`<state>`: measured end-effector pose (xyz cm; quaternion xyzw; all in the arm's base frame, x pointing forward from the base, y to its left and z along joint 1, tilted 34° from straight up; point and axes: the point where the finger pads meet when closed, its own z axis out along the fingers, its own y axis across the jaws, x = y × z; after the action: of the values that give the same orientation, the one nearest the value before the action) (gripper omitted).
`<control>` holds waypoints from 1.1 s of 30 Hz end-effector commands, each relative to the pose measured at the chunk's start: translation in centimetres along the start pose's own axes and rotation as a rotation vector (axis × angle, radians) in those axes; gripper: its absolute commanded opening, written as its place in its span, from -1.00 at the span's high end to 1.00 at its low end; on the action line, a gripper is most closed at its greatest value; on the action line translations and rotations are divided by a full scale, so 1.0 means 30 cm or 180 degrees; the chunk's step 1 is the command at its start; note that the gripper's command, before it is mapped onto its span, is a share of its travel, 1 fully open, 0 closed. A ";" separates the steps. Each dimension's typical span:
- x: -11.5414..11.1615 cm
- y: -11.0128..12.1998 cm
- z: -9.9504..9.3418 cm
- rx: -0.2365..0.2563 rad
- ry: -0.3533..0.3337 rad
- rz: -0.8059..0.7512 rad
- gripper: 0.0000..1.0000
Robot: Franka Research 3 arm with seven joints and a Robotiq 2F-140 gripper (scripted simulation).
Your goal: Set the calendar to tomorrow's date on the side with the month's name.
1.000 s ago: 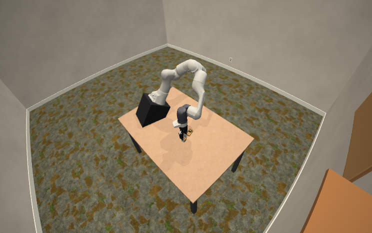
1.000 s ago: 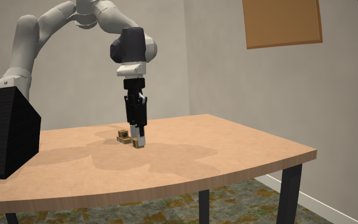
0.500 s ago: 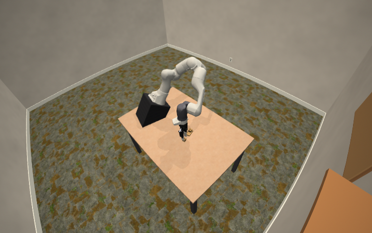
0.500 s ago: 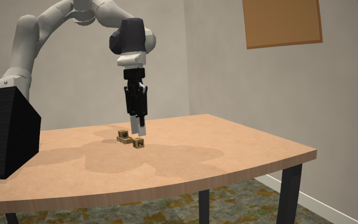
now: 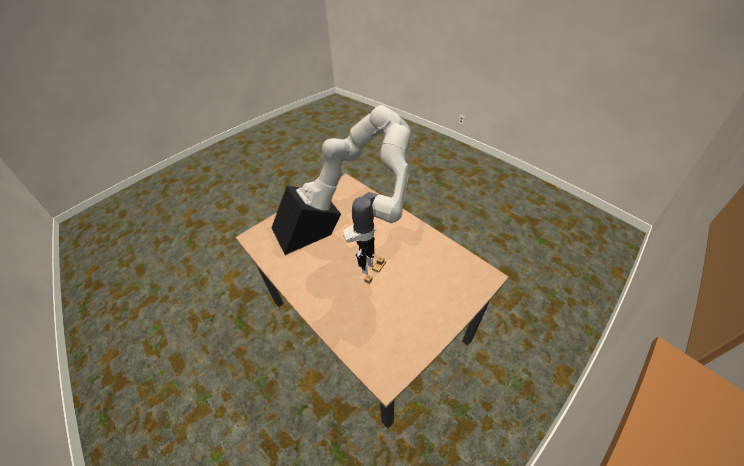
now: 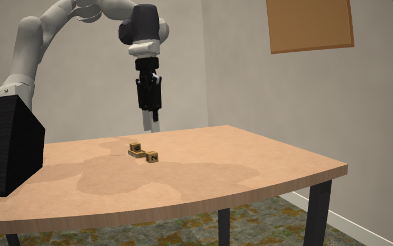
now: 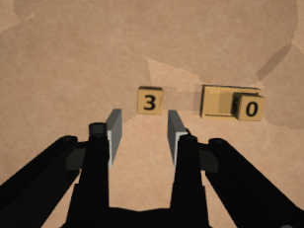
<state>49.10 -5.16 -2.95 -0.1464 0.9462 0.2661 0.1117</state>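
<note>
We see the black two-fingered end effector [image 5: 366,272] [image 6: 151,131] [image 7: 144,122] raised above the tan wooden tabletop [image 5: 428,307] [image 6: 203,150] [image 7: 59,63], its fingers apart with nothing between them. One tan wooden cube [image 5: 367,279] [image 6: 151,157] [image 7: 150,102] sits outside the shallow rectangular wooden tray [image 5: 375,269] [image 6: 140,155] [image 7: 215,116], showing us a 3 on top. The second wooden cube [image 5: 380,261] [image 6: 135,147] [image 7: 251,108], 0 upward, stands at one end of the tray.

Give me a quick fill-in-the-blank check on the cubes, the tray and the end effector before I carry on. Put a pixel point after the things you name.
1. The cube outside the tray [image 5: 375,268] [image 6: 139,155] [image 7: 213,102] shows the digit ____ on its top face.
2. The cube in the tray [image 5: 377,265] [image 6: 135,147] [image 7: 252,109] shows the digit ____ on its top face.
3. Between its fingers, the end effector [image 5: 367,271] [image 6: 151,131] [image 7: 144,122] holds ____.

Missing words: 3; 0; nothing
</note>
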 end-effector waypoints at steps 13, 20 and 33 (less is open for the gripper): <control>0.012 0.011 -0.004 -0.0034 0.0033 0.0065 -1.00; 0.012 0.011 -0.004 -0.0034 0.0033 0.0065 -1.00; 0.014 0.012 0.001 -0.0032 0.0038 0.0894 -1.00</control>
<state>48.67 -5.16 -2.87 -0.0883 0.9526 0.2759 0.0931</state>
